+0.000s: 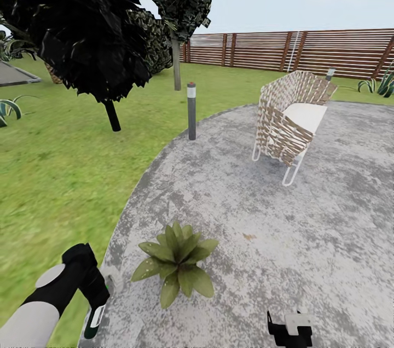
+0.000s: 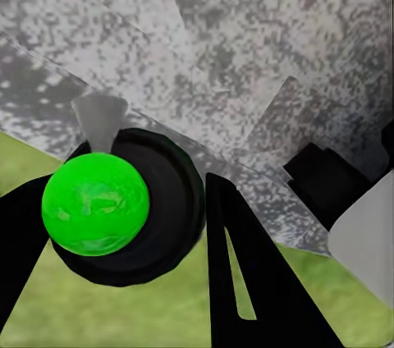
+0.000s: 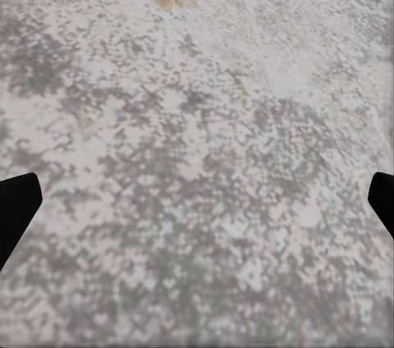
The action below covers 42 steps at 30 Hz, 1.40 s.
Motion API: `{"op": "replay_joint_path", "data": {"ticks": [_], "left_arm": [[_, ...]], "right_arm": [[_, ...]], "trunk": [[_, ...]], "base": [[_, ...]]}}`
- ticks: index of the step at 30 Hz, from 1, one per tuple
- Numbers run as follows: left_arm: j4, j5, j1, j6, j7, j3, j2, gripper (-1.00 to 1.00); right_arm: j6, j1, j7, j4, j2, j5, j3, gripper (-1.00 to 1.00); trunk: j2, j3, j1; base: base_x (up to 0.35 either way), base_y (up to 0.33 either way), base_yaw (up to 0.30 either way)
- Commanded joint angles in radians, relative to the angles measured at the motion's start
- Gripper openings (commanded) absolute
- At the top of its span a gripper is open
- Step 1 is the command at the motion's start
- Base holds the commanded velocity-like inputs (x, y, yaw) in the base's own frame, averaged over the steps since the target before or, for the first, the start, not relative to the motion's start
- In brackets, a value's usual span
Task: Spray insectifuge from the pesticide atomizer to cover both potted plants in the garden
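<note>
The left hand [image 1: 97, 304] was clenched around the spray bottle [image 1: 94, 322], held at the patio's [image 1: 306, 238] edge beside the lawn [image 1: 60, 173], just beside a potted plant [image 1: 176, 263]. The right hand [image 3: 197, 200] hung released over bare paving, fingers [image 3: 15, 208] wide apart.

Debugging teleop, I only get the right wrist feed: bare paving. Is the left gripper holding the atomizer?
Observer: Yes. The left gripper is shut on the atomizer, at the patio's grass edge.
Operator: Plant close?
Observer: One plant stands on the patio just right of the atomizer, apart from it.
Operator: Anything ahead?
Observer: A woven chair stands farther on, and a bollard lamp at the patio's left rim.
</note>
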<state>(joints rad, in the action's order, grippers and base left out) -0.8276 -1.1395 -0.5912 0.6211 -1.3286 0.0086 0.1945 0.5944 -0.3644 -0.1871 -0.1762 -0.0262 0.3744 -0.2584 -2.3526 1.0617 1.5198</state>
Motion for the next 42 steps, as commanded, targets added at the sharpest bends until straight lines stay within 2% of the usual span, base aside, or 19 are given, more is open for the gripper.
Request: {"op": "replay_joint_path", "data": {"ticks": [1,6,10,13,14,16,18,19,25,36,38,42], "left_arm": [[-0.003,-0.005,-0.002,0.011,-0.009,0.000,-0.003,-1.00],[-0.010,-0.009,-0.039,0.012,-0.012,-0.016,-0.027,-1.00],[-0.011,-0.014,-0.065,0.014,-0.012,-0.020,-0.023,-1.00],[-0.010,-0.037,-0.066,0.013,-0.011,-0.020,-0.015,-1.00],[-0.009,-0.063,-0.063,0.013,-0.011,-0.018,-0.011,-1.00],[-0.008,-0.090,-0.059,0.012,-0.012,-0.014,-0.005,-1.00],[-0.005,-0.100,-0.057,0.013,-0.012,-0.012,-0.004,-1.00],[-0.005,-0.104,-0.058,0.014,-0.013,-0.015,-0.012,-1.00],[-0.011,-0.107,-0.068,0.015,-0.028,-0.019,-0.040,-1.00],[-0.009,-0.108,-0.056,0.007,-0.032,-0.013,-0.005,-1.00],[-0.009,-0.108,-0.060,0.009,-0.033,-0.015,-0.007,-1.00],[-0.017,-0.107,-0.069,0.015,-0.035,-0.018,-0.027,-1.00]], "right_arm": [[0.002,-0.001,-0.006,0.001,0.000,0.011,-0.004,1.00],[0.002,-0.001,-0.006,0.001,0.001,0.011,-0.004,1.00],[0.003,-0.001,-0.006,0.002,0.001,0.011,-0.003,1.00],[0.003,-0.001,-0.006,0.002,0.002,0.011,-0.002,1.00],[0.004,-0.001,-0.006,0.003,0.001,0.012,-0.002,1.00],[0.004,-0.001,-0.006,0.010,0.001,0.012,-0.002,1.00],[0.004,-0.001,-0.007,0.027,0.001,0.012,-0.002,1.00],[0.003,-0.001,-0.007,0.046,0.003,0.011,-0.002,1.00],[0.000,-0.001,-0.008,0.138,0.003,0.009,-0.002,1.00],[-0.002,0.001,-0.011,0.152,0.002,0.009,-0.002,1.00],[-0.002,0.001,-0.011,0.152,0.002,0.009,-0.003,1.00],[-0.002,0.001,-0.011,0.152,0.002,0.009,-0.002,1.00]], "trunk": [[0.000,0.001,0.000],[0.000,0.001,0.000],[0.000,0.001,0.000],[0.000,0.001,0.000],[0.000,0.001,0.000],[0.000,0.001,0.000],[0.000,0.001,0.000],[0.000,0.001,0.000],[0.000,0.001,0.000],[0.000,0.001,0.000],[0.000,0.001,0.000],[0.000,0.001,0.000]], "base": [[-0.022,0.000,0.000],[-0.007,0.000,0.000],[0.000,0.000,0.000],[0.000,0.000,0.000],[0.000,0.000,0.000],[0.000,0.000,0.000],[0.000,0.000,0.000],[0.000,0.000,0.000],[0.000,0.000,0.000],[0.000,0.000,0.000],[0.000,0.000,0.000],[0.000,0.000,0.000]]}}
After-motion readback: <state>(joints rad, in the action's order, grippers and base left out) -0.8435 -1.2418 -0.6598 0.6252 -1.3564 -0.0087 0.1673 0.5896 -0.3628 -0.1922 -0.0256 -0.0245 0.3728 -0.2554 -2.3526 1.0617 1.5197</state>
